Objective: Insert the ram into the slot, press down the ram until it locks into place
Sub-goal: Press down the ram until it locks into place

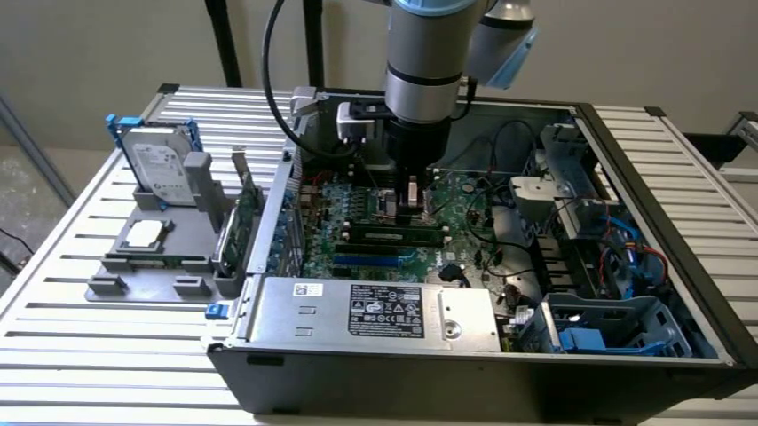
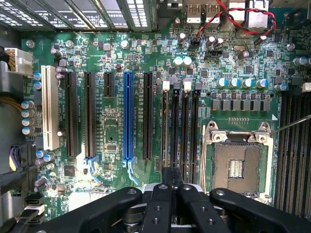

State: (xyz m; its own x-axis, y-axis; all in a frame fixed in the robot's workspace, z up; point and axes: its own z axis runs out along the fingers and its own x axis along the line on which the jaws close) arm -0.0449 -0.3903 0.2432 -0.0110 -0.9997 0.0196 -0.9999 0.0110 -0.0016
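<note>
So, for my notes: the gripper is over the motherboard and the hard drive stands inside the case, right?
No: the hard drive stands outside the case, on the grey fixture, per the exterior view. The gripper is over the motherboard.

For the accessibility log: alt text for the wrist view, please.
The shut hand hangs over a green motherboard, its fingers lined up with a row of long black slots. A blue slot and a white slot lie to one side, an empty CPU socket to the other.

Slatted metal table (image 1: pixel 71 293) carries computer case (image 1: pixel 474 364), grey fixture (image 1: pixel 148 257).
</note>
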